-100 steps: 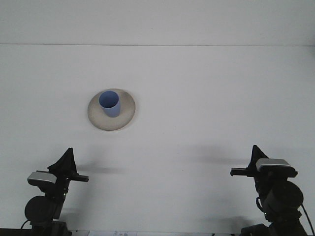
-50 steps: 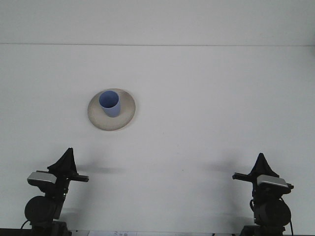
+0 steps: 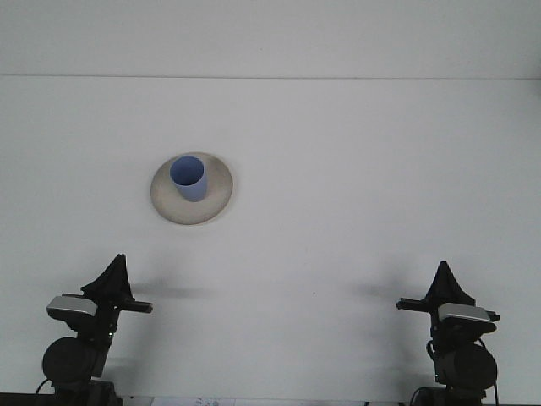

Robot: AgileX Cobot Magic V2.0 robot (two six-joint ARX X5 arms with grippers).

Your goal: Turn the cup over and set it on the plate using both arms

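A single front camera, mounted high behind both arms, looks forward and down across the plain white desk (image 3: 355, 169) toward its far edge.

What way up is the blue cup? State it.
Upright. The blue cup stands on the plate with its open mouth facing up, and the inside wall shows. Whether anything is inside, cannot tell.

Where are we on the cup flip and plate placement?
Looks done: the blue cup stands upright, mouth up, on the beige plate. Nothing in hand: the left gripper and right gripper sit near the table's front edge, far from the plate, holding nothing. Nothing visible appears left to do.
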